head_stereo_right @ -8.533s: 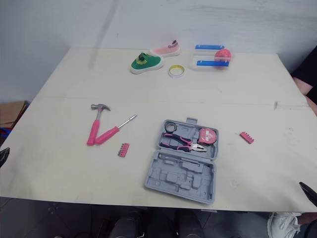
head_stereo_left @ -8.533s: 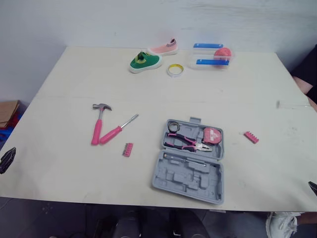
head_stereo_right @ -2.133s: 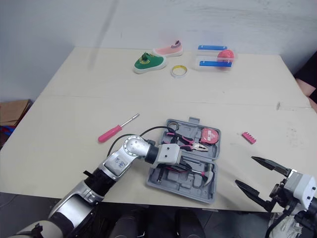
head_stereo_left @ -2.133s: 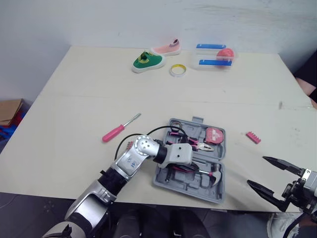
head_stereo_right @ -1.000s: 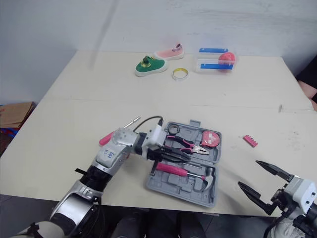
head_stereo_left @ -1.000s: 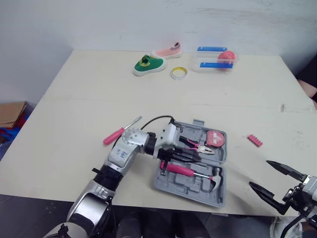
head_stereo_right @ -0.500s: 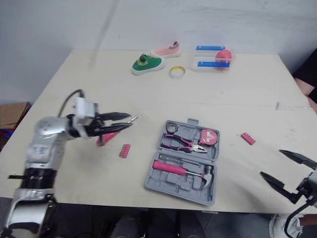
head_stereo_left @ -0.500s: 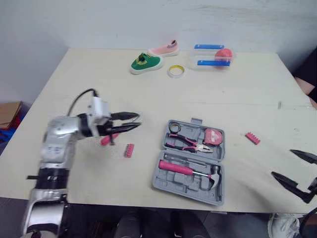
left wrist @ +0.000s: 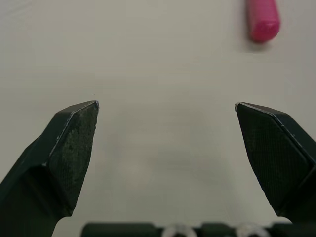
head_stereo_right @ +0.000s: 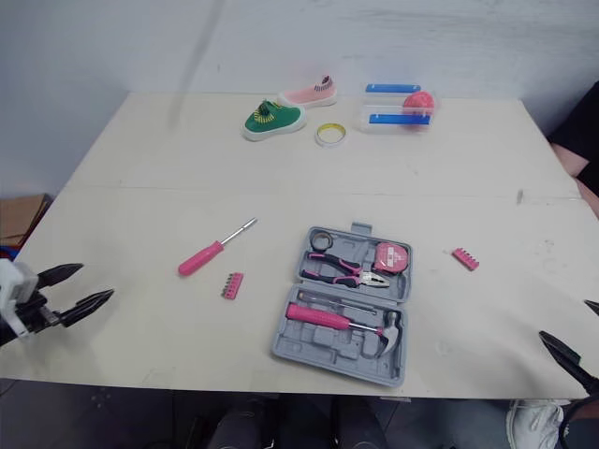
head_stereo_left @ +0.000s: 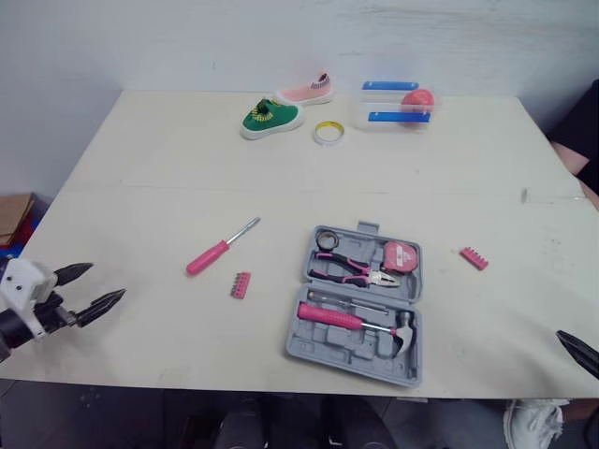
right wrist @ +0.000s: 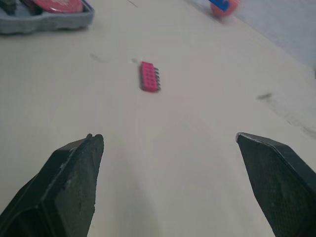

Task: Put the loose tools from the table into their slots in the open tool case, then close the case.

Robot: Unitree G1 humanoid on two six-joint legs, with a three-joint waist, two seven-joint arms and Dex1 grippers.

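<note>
The grey tool case (head_stereo_left: 337, 344) lies open near the table's front edge. It holds a pink-handled hammer (head_stereo_left: 354, 321), pliers (head_stereo_left: 351, 271), a pink tape measure (head_stereo_left: 401, 255) and a small black roll (head_stereo_left: 326, 240). A pink-handled screwdriver (head_stereo_left: 222, 247) lies loose left of the case, and its handle end (left wrist: 263, 19) shows in the left wrist view. One pink bit holder (head_stereo_left: 241, 284) sits by the screwdriver, another (head_stereo_left: 474, 258) right of the case. My left gripper (head_stereo_left: 106, 282) is open and empty at the front left edge. My right gripper (right wrist: 170, 136) is open and empty at the front right corner.
At the back of the table are a green shoe (head_stereo_left: 271, 117), a pink shoe (head_stereo_left: 307, 91), a tape roll (head_stereo_left: 328, 133) and a clear box with blue bars and a pink ball (head_stereo_left: 398, 103). A person's arm (head_stereo_left: 573, 157) shows at the right edge.
My left gripper has drawn back from beside the screwdriver to the front left edge, still open. My right gripper has shifted a little at the front right. The hammer now lies in the case.
</note>
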